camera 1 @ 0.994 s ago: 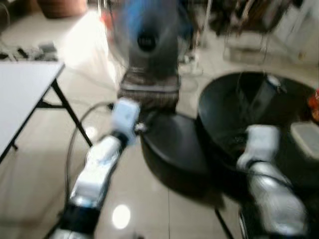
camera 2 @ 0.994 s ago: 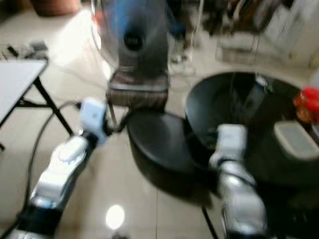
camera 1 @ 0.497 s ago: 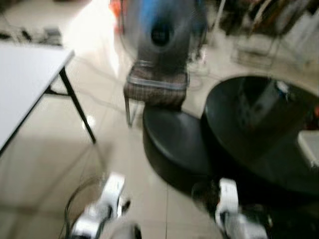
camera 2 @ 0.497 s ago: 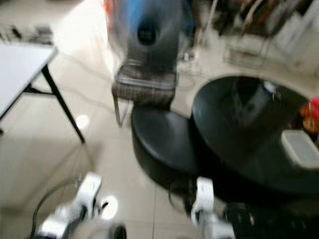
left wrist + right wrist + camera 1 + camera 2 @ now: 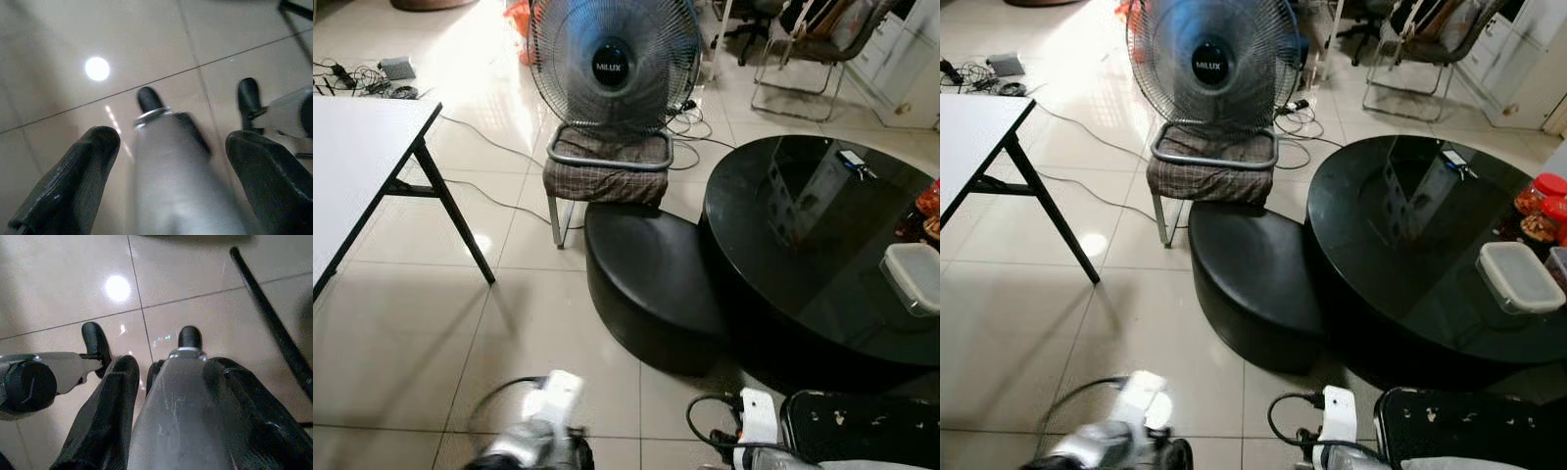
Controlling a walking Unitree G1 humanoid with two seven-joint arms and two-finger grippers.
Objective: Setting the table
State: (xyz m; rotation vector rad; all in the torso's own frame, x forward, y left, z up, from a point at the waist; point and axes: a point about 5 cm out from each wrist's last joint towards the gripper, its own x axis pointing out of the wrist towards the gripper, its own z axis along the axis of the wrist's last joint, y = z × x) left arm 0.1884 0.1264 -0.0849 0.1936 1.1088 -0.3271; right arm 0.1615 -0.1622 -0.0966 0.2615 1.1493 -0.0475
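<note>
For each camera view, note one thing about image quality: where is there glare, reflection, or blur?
Left eye view: sharp overall; window glare washes out the floor behind the fan, and the black round table mirrors the room. Right eye view: much the same, with a bright spot on the tiles. Left wrist view: the silver leg is motion-blurred; a lamp reflection glints on the tile. Right wrist view: sharper, same lamp glint.

Glossy black round table (image 5: 822, 245), brown plaid stool cushion (image 5: 605, 179), beige floor tiles (image 5: 401, 323)

Daylight is flooding in from the far left, glaring off the tiled floor (image 5: 421, 323) and reflecting in the black round table (image 5: 822, 245). Head views are reading sharp; the left wrist view is blurring.
</note>
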